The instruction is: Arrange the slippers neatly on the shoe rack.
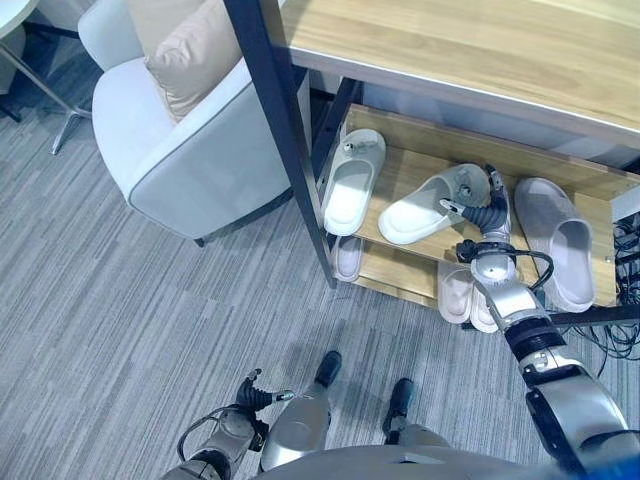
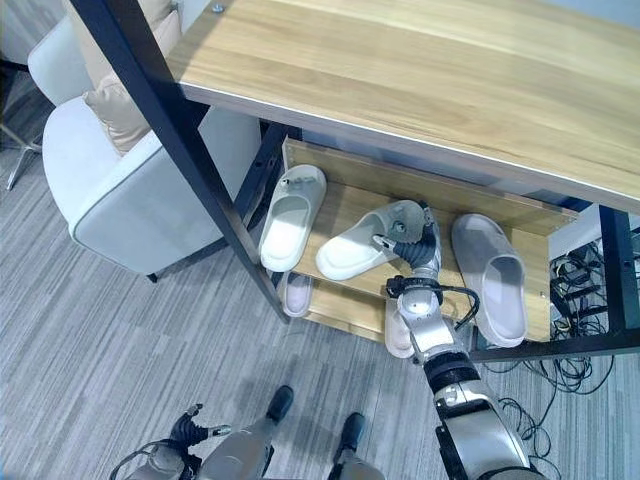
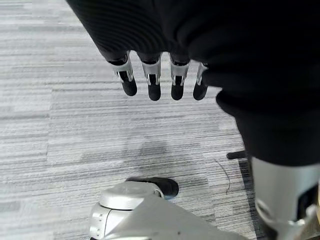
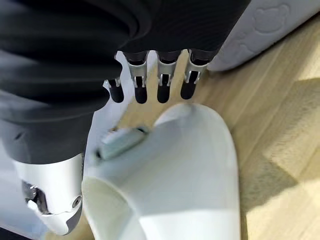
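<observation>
Shoe rack (image 1: 420,165), unlabelled pale slippers (image 1: 432,205)

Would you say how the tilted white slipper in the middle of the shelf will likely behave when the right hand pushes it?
The white slipper looks like thick moulded foam, so probably light and fairly stiff. On the smooth wooden shelf it should slide or pivot, not roll. The right hand is at its toe.

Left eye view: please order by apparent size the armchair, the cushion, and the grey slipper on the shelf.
1. armchair
2. cushion, partly cut by the frame
3. grey slipper

Cushion and slipper look fairly close; that order is unsure.
</observation>
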You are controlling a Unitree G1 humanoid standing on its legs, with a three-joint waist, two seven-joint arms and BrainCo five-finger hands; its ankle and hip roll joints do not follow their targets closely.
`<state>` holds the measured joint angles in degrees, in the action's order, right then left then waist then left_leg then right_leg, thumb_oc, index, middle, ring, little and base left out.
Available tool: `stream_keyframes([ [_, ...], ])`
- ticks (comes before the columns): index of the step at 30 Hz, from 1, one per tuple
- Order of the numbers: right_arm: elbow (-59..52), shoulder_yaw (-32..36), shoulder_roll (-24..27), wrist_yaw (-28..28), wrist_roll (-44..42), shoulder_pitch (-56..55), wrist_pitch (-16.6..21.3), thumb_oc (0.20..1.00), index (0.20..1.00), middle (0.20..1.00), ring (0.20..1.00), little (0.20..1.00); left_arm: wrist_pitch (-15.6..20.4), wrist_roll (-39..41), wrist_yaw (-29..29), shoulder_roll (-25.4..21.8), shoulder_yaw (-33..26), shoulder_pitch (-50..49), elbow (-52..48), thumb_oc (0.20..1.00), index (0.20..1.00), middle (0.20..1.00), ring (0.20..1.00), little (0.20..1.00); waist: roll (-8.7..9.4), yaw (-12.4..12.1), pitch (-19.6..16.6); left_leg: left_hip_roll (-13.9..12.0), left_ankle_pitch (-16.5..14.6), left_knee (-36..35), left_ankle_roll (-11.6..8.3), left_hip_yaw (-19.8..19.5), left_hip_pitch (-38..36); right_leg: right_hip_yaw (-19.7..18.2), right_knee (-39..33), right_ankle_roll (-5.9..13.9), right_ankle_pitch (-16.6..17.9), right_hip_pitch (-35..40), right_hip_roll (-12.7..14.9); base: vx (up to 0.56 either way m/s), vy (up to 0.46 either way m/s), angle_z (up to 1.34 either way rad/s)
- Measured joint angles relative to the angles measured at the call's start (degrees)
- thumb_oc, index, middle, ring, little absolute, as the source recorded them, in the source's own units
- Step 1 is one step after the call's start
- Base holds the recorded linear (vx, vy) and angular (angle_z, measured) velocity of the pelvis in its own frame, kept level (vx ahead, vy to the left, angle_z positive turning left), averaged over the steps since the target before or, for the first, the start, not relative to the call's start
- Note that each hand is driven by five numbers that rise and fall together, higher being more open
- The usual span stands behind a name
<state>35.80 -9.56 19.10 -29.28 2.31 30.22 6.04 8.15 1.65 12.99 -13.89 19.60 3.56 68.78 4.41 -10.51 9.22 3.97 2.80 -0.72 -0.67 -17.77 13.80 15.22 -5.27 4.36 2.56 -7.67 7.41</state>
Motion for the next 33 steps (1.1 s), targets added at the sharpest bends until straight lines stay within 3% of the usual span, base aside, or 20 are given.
stream_keyframes([
  [11, 8.6, -1.4, 5.1, -1.7, 1.3, 8.1, -1.5, 1.0, 1.0, 1.0, 1.0, 1.0, 1.0, 1.7, 1.1, -0.3, 0.1, 0.7, 0.0, 1.0, 1.0, 1.0, 1.0, 1.0, 1.93, -1.5, 1.4, 0.1, 1.5, -1.2, -0.5, -1.8, 3.2, 2.5, 0.0, 0.23, 0.3, -2.9, 0.1, -0.01, 0.005, 0.08],
  [12, 8.8, -1.4, 5.3, -2.3, 1.3, 8.1, -1.6, 0.517, 0.517, 0.517, 0.517, 0.517, 1.2, 1.8, 1.1, -0.3, 0.0, 0.7, 0.0, 1.0, 1.0, 1.0, 1.0, 1.0, 2.2, -1.5, 1.8, 0.1, 1.6, -1.3, -0.59, -2.2, 3.3, 2.9, 0.0, 0.23, 0.3, -2.9, 0.1, 0.0, -0.001, 0.14],
  [13, 9.0, -1.4, 5.4, -2.5, 1.5, 8.3, -1.8, 0.2, 0.2, 0.2, 0.2, 0.2, 1.2, 2.2, 1.1, -0.4, 0.0, 0.8, 0.0, 1.0, 1.0, 1.0, 1.0, 1.0, 2.66, -1.7, 2.2, 0.1, 1.7, -1.2, -0.64, -2.2, 3.3, 2.9, 0.0, 0.23, 0.3, -2.9, 0.1, -0.01, -0.003, 0.1],
  [21, 9.0, -2.7, 6.6, -2.3, 6.8, 8.7, -2.6, 0.2, 0.2, 0.2, 0.2, 0.2, 1.1, 2.2, 1.1, -0.7, 0.0, 0.9, 0.0, 1.0, 1.0, 1.0, 1.0, 1.0, 3.18, -1.6, 2.6, 0.1, 1.7, -1.1, -0.65, -2.2, 3.2, 2.9, 0.0, 0.27, 0.3, -2.7, 0.2, -0.01, 0.01, 0.0],
  [24, 7.2, -2.3, 6.8, -2.4, 8.3, 7.4, -2.9, 0.2, 0.2, 0.2, 0.2, 0.2, 1.0, 2.1, 1.1, -0.6, -0.1, 0.9, -0.1, 1.0, 1.0, 1.0, 1.0, 1.0, 2.3, -1.6, 3.1, 0.4, 1.8, -1.0, -0.64, -2.0, 2.2, 2.8, 0.0, 0.37, 0.4, -1.8, 0.5, -0.02, 0.026, 0.01],
  [31, -11.5, 0.0, 8.7, -2.0, 15.4, -7.3, -3.1, 0.2, 0.2, 0.2, 0.2, 0.2, 1.0, 0.9, 0.7, 0.3, -3.0, -0.2, -0.6, 1.0, 1.0, 1.0, 1.0, 1.0, 0.65, -1.3, 3.3, 0.6, 1.7, -1.3, -0.64, -1.4, -0.7, 2.4, 0.0, 0.53, 0.4, 0.8, 0.8, 0.0, 0.001, -0.03],
  [33, -18.5, 2.4, 9.7, -1.6, 17.7, -12.1, -2.4, 0.2, 0.2, 0.2, 0.2, 0.2, 0.8, -0.5, 0.6, 0.4, -4.3, -0.7, -0.6, 1.0, 1.0, 1.0, 1.0, 1.0, 0.53, 0.3, 3.2, 0.5, 1.6, -1.4, -0.73, -1.2, -2.0, 2.1, 0.0, 0.59, 0.3, 2.1, 0.8, 0.01, -0.015, -0.1],
])
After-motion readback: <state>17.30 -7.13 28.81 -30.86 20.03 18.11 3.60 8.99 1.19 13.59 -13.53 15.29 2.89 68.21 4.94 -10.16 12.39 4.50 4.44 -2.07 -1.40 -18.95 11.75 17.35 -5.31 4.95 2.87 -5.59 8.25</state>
